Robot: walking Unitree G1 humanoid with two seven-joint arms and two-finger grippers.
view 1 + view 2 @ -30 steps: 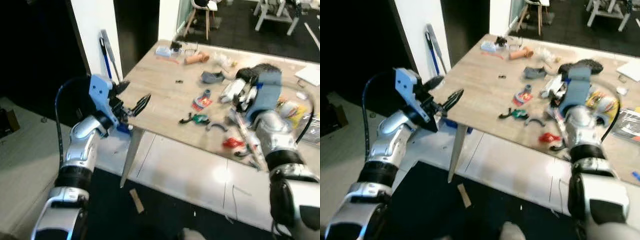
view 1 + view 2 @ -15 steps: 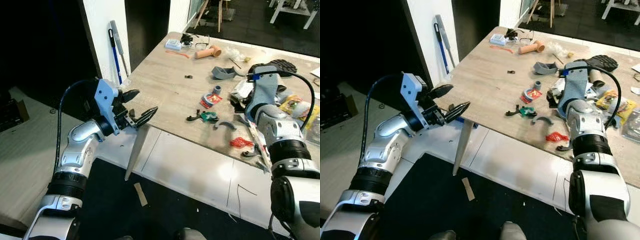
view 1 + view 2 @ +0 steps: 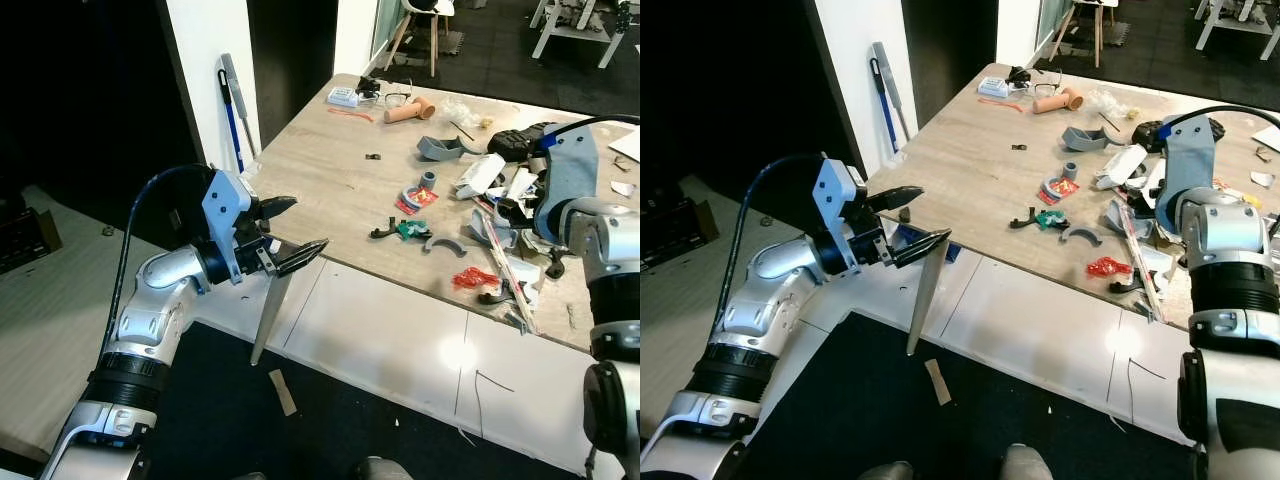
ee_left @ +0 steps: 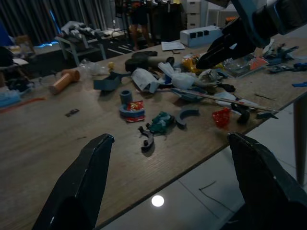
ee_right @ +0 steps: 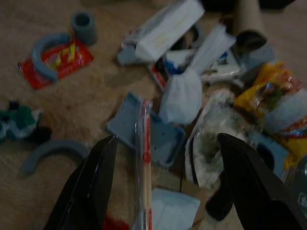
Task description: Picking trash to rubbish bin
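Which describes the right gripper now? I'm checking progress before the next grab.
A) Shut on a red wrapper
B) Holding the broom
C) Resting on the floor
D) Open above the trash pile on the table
D: the right gripper is open, empty, above the trash pile.

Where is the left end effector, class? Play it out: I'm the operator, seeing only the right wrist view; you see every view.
Observer: The left end effector is open, at the table's near-left corner.
Operator: What's behind it?
Observer: A blue-handled tool leans on the white wall.
Operator: Where is my right end effector on the table?
Observer: The right end effector hovers over the litter pile on the table's right part.
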